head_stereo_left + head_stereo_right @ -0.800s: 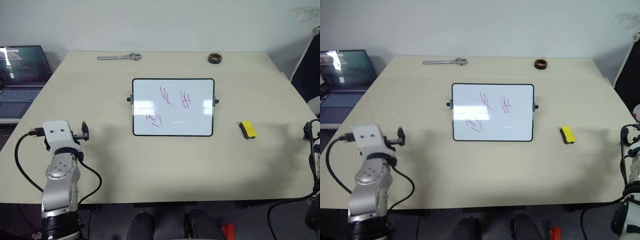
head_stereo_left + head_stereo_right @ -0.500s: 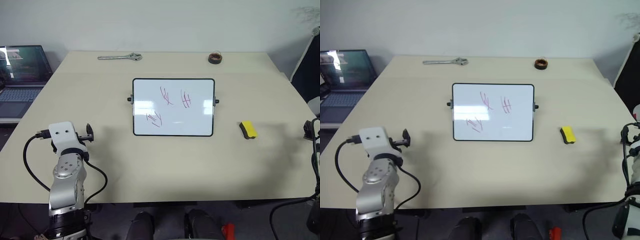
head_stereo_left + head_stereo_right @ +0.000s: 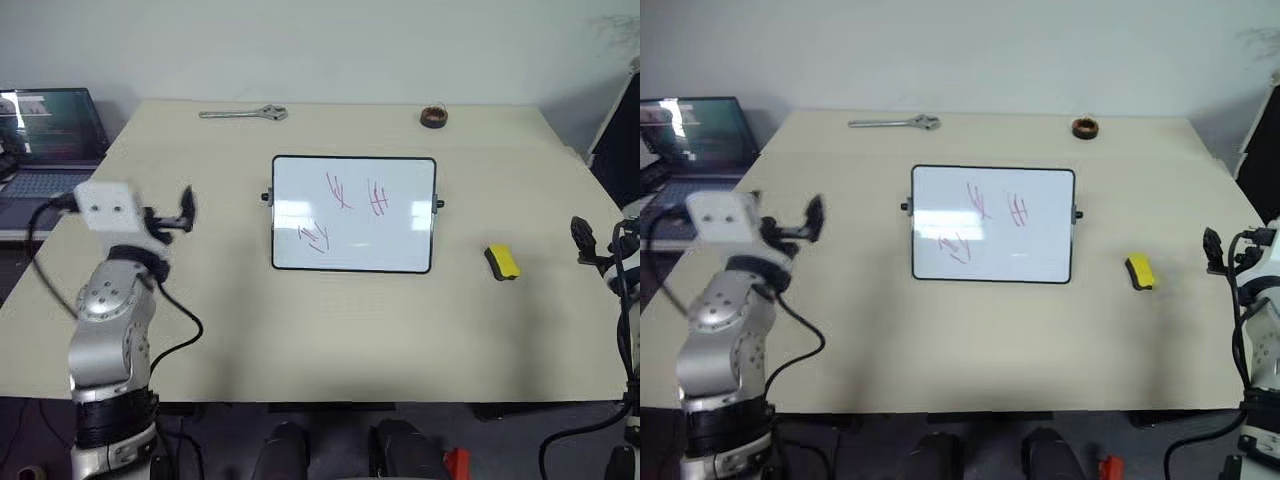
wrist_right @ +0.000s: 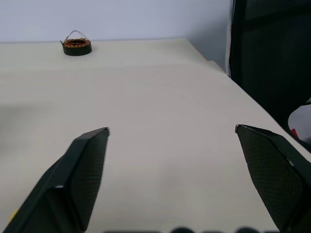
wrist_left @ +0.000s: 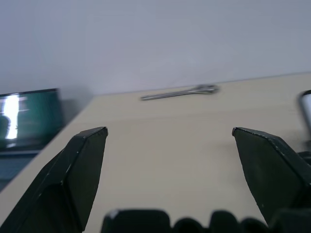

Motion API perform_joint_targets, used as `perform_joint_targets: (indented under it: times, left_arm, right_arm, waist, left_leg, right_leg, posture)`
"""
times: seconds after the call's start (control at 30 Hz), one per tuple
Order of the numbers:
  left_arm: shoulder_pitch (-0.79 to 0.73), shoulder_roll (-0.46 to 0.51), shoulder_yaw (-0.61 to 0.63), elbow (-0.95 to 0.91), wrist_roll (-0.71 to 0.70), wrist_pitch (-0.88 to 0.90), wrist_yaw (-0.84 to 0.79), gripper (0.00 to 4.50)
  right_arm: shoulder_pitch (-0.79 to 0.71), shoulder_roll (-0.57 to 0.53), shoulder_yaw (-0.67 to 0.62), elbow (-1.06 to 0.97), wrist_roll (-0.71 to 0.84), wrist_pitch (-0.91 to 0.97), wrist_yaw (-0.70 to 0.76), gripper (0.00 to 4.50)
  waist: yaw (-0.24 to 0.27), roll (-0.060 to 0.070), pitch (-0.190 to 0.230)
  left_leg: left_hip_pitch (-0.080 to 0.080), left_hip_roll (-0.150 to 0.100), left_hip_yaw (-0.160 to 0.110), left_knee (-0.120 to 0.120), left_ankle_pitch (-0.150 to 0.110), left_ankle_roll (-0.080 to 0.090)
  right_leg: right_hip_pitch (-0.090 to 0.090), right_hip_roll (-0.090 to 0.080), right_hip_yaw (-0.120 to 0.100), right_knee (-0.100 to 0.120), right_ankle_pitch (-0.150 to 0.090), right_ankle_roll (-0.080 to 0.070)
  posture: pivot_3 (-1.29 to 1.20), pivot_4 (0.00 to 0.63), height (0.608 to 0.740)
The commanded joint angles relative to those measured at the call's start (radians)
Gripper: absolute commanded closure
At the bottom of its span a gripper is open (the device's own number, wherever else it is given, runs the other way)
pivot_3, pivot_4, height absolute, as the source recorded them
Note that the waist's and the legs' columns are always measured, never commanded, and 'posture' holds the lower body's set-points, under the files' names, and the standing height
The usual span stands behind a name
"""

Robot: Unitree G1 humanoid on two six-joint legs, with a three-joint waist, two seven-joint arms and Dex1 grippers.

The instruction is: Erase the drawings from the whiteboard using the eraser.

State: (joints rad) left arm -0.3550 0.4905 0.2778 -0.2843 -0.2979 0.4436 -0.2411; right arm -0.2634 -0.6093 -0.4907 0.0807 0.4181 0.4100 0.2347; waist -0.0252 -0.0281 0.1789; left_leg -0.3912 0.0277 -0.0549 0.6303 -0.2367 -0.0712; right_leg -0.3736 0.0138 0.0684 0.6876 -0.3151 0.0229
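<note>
The whiteboard (image 3: 353,214) lies at the centre of the table (image 3: 300,330). The drawings (image 3: 345,207) sit on its middle (three clusters, one nearer the front left). The eraser (image 3: 502,262) lies to the board's right, apart from it. A wrench (image 3: 243,114) lies along the far edge, left of centre; a roll (image 3: 433,116) lies at the far right. A laptop (image 3: 40,135) stands off the table's left side.

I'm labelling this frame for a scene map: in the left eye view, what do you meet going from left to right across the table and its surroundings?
laptop → left hand → wrench → whiteboard → eraser → right hand
</note>
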Motion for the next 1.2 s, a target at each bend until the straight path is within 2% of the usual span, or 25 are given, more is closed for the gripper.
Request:
perform_joint_targets:
  times: [0.03, 0.1, 0.2, 0.33, 0.43, 0.6, 0.73, 1.2]
  left_arm:
    - [-0.101, 0.068, -0.129, -0.034, -0.054, -0.010, -0.222, 0.00]
    - [-0.164, 0.099, -0.189, -0.003, -0.081, -0.006, -0.343, 0.00]
    - [-0.235, 0.131, -0.254, 0.036, -0.150, 0.029, -0.525, 0.00]
    - [-0.305, 0.147, -0.335, 0.094, -0.213, 0.077, -0.728, 0.00]
    - [-0.337, 0.155, -0.389, 0.138, -0.210, 0.069, -0.844, 0.00]
    - [-0.387, 0.100, -0.457, 0.237, -0.149, 0.000, -0.905, 0.00]
    - [-0.383, 0.081, -0.458, 0.261, -0.118, -0.034, -0.910, 0.00]
    - [-0.356, 0.074, -0.455, 0.263, -0.074, -0.060, -0.916, 0.00]
  right_arm:
    - [0.051, -0.001, 0.017, -0.199, -0.007, 0.179, -0.085, 0.02]
    - [0.063, 0.039, 0.002, -0.306, 0.051, 0.328, -0.155, 0.02]
    - [0.048, 0.105, -0.005, -0.411, 0.097, 0.428, -0.213, 0.02]
    - [0.041, 0.142, 0.035, -0.483, 0.117, 0.486, -0.211, 0.02]
    - [0.054, 0.132, 0.092, -0.505, 0.100, 0.491, -0.179, 0.02]
    - [0.036, 0.092, 0.171, -0.435, 0.036, 0.456, -0.124, 0.02]
    - [0.010, 0.099, 0.210, -0.377, -0.005, 0.429, -0.112, 0.02]
    - [-0.079, 0.127, 0.253, -0.097, -0.115, 0.274, -0.053, 0.02]
  waist:
    - [0.004, 0.000, 0.000]
    - [0.000, 0.001, 0.000]
    - [-0.010, 0.001, 0.000]
    - [-0.020, 0.002, 0.001]
    - [-0.022, 0.002, 0.001]
    - [-0.022, 0.002, 0.001]
    - [-0.022, 0.002, 0.001]
    - [-0.023, 0.002, 0.001]
  left_leg:
    - [-0.001, 0.000, -0.001, 0.000, 0.000, 0.000]
    - [-0.002, 0.000, 0.000, 0.000, 0.001, -0.001]
    - [-0.002, 0.000, 0.000, -0.001, 0.001, -0.001]
    - [-0.002, -0.001, 0.002, -0.001, 0.000, 0.000]
    - [-0.002, -0.002, 0.002, -0.001, 0.000, 0.000]
    - [-0.006, -0.003, 0.001, 0.000, 0.000, 0.001]
    - [-0.007, -0.002, 0.002, -0.001, 0.000, 0.001]
    - [-0.009, -0.002, 0.003, 0.000, 0.000, 0.001]
  right_leg:
    - [0.000, 0.000, -0.001, 0.000, 0.000, 0.000]
    - [-0.001, 0.000, 0.000, -0.001, 0.000, 0.000]
    - [-0.002, 0.000, 0.000, -0.001, 0.000, 0.000]
    - [-0.003, 0.002, 0.001, 0.000, 0.000, 0.000]
    - [-0.004, 0.003, 0.001, 0.000, 0.000, 0.000]
    - [-0.007, 0.003, 0.000, 0.000, 0.000, 0.000]
    - [-0.009, 0.003, 0.001, 0.000, 0.000, 0.000]
    - [-0.012, 0.002, 0.002, 0.003, 0.000, 0.000]
  posture:
    - [0.00, 0.150, 0.740]
    - [0.00, 0.150, 0.740]
    - [0.00, 0.150, 0.740]
    - [0.00, 0.150, 0.740]
    - [0.00, 0.150, 0.740]
    - [0.00, 0.150, 0.740]
    - [0.00, 0.150, 0.740]
    - [0.00, 0.150, 0.740]
